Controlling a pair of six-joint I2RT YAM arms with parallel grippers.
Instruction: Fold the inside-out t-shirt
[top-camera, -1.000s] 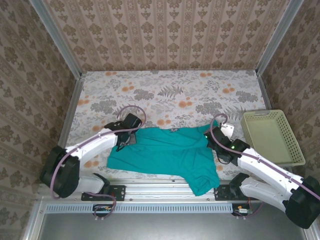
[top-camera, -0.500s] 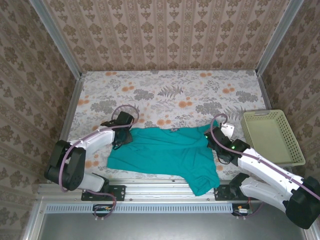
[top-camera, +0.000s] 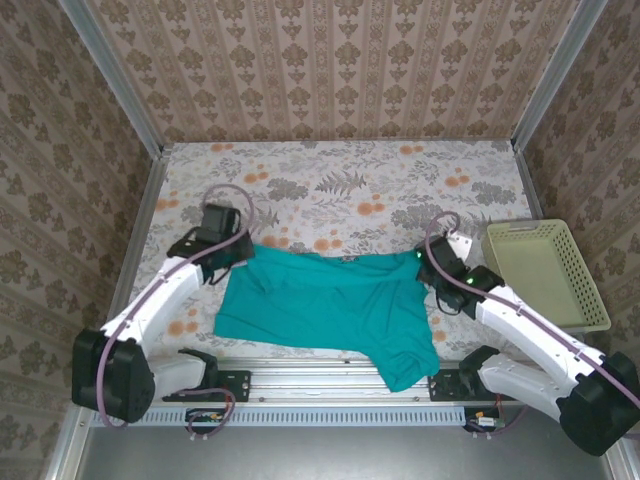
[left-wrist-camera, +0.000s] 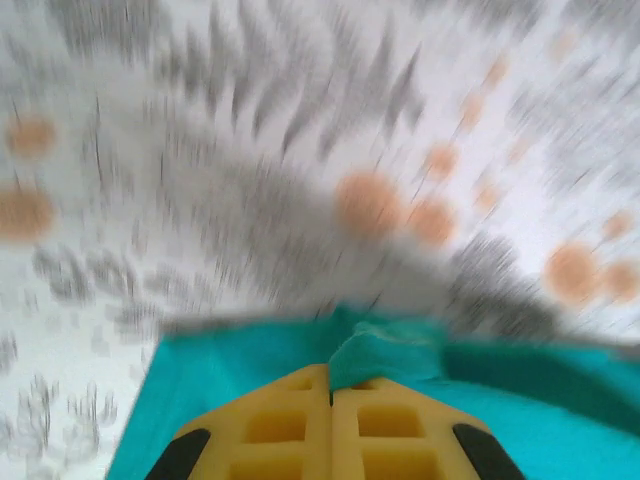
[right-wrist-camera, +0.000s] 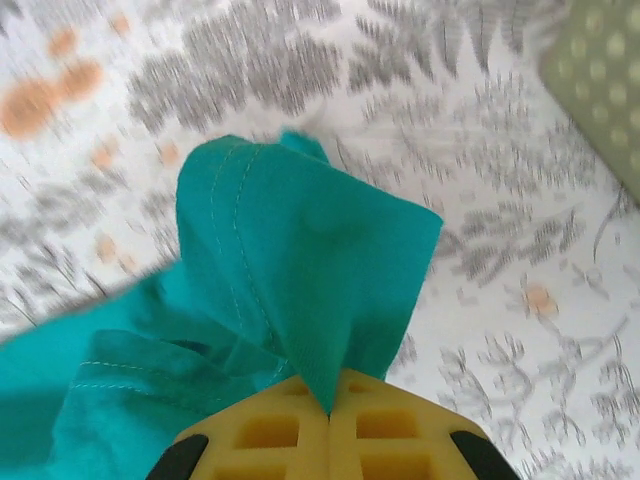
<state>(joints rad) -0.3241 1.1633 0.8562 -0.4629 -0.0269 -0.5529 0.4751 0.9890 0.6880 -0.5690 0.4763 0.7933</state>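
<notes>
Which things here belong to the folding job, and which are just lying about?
In the job:
- t-shirt, teal, spread at the table's near edge
- left gripper, shut on the t-shirt's far left edge
- right gripper, shut on a bunch of cloth at its right side

Lying about:
- basket, pale yellow, to the right of the t-shirt and apart from it

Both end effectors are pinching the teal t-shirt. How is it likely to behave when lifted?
Probably floppy: the t-shirt hangs in folds from the right end effector. Likely light: a small pinch in the left end effector tents it. The unheld middle would probably sag.
</notes>
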